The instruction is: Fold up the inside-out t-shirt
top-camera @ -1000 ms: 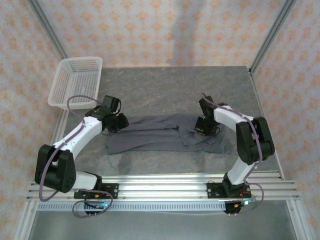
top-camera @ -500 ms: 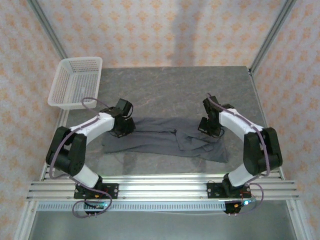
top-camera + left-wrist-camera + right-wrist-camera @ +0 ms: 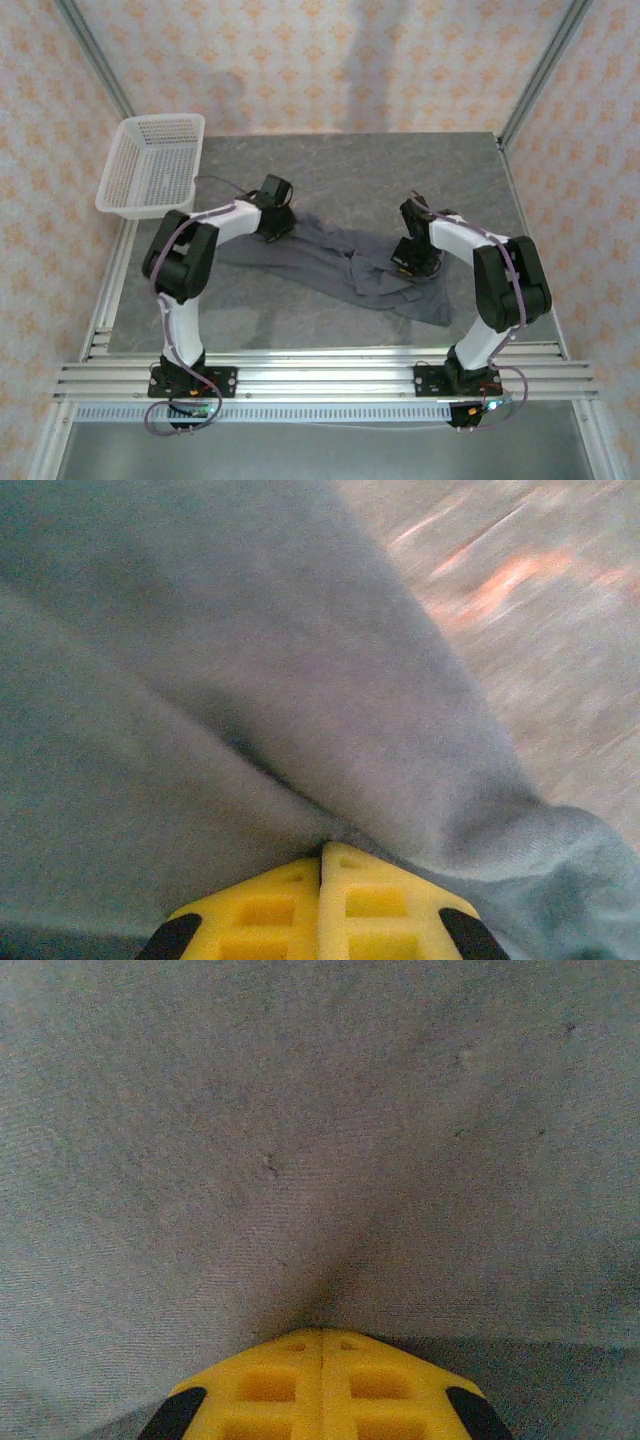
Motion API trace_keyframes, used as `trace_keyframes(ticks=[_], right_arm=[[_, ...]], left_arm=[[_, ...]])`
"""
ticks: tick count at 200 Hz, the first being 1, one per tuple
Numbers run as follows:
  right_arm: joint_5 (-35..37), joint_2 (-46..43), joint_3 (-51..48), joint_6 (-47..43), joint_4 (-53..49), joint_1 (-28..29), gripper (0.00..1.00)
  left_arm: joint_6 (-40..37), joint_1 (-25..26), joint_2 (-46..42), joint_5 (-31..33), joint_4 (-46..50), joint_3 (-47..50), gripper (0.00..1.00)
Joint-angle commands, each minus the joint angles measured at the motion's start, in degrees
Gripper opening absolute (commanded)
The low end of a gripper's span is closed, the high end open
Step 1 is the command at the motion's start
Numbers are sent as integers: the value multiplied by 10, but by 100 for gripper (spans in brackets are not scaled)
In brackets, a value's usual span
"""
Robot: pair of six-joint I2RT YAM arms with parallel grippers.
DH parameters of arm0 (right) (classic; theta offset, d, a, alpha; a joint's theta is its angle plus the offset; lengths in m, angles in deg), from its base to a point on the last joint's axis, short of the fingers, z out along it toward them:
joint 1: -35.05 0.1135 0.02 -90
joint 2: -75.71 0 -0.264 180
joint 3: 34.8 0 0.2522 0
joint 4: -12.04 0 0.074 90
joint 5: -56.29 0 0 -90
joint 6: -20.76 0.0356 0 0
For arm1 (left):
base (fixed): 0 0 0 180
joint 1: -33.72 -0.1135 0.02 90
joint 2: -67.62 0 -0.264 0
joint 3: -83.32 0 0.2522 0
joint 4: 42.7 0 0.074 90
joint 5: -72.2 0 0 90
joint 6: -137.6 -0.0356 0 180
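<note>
**Left end of the shirt pinched and dragged sideways**

The inside-out t-shirt [image 3: 335, 265] lies on the table to the right of the white mesh basket [image 3: 140, 205], well apart from it. A second ago it lay as a long, level band. Now it runs on a slant: its end nearer the basket is pulled up toward the far side, and the other end is bunched and creased nearer the front.

The left gripper [image 3: 275, 222] has made that change. Its jaws have come together on a ridge of grey cloth, and the left wrist view shows the yellow fingers meeting with a fold gathered between them. The arm has swung away from the basket's near corner toward the middle, taking the fabric with it. The right gripper [image 3: 415, 262] sits much as it did, at the shirt's end far from the basket. Its yellow fingers are pressed together on a pucker of cloth.

With both ends pinched, this looks like the start of a lift or a stretch to straighten the garment. No neat fold is made yet.

The table [image 3: 350, 175] is a mottled dark grey slab. An aluminium rail [image 3: 320, 375] runs along the front, metal frame posts [image 3: 540, 70] rise at the corners, and peach patterned wallpaper [image 3: 300, 60] covers the wall behind the basket.
</note>
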Motion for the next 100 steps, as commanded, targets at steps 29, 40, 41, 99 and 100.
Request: trace_keyframes(ticks=[29, 40, 41, 99, 100], right_arm=[[-18, 3, -59, 185, 110, 40, 0], [-53, -6, -82, 237, 149, 64, 0], [-55, -7, -84, 240, 152, 67, 0], [-64, -51, -63, 327, 144, 226, 0], [-62, -53, -61, 325, 140, 226, 0]], left_arm=[[-3, 15, 245, -24, 10, -308, 0], [-4, 17, 294, -38, 36, -416, 0], [-5, 17, 297, -39, 40, -425, 0], [-56, 13, 320, -86, 129, -662, 0], [-58, 12, 316, -86, 129, -656, 0]])
